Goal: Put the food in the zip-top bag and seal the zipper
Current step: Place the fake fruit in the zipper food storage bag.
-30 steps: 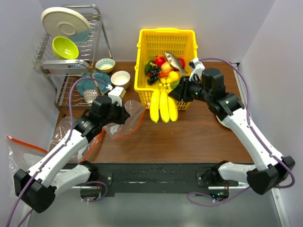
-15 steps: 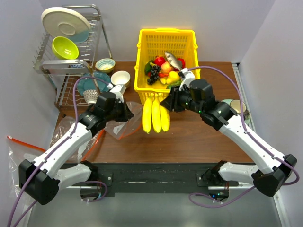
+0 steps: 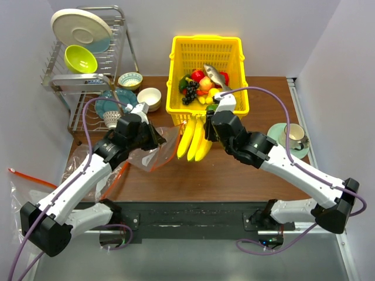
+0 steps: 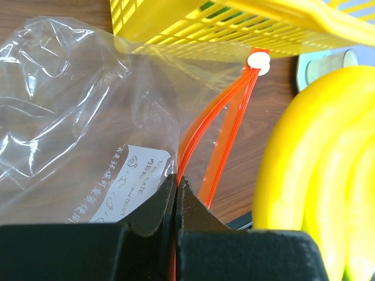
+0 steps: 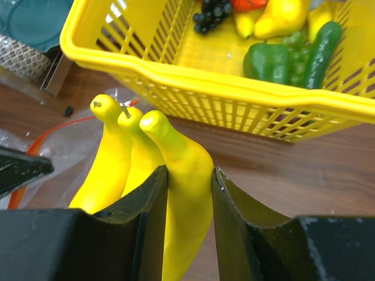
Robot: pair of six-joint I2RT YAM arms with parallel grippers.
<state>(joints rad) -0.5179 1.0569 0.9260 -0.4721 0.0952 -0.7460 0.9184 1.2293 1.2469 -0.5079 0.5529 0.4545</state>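
Left gripper (image 4: pixel 176 181) is pinching closed on the zipper (image 4: pixel 249 76), zip-top bag (image 4: pixel 76 117) spreading left of its jaws. Right gripper (image 5: pixel 188 175) is clamping the banana bunch (image 5: pixel 111 170) between its jaws, yellow basket (image 5: pixel 234 88) lying just beyond.

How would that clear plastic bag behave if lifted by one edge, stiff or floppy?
Probably floppy: the bag is thin and creased, draping from where the left tool pinches its orange strip. Likely very light, being so thin and see-through. Its mouth may well sag shut unless held apart.
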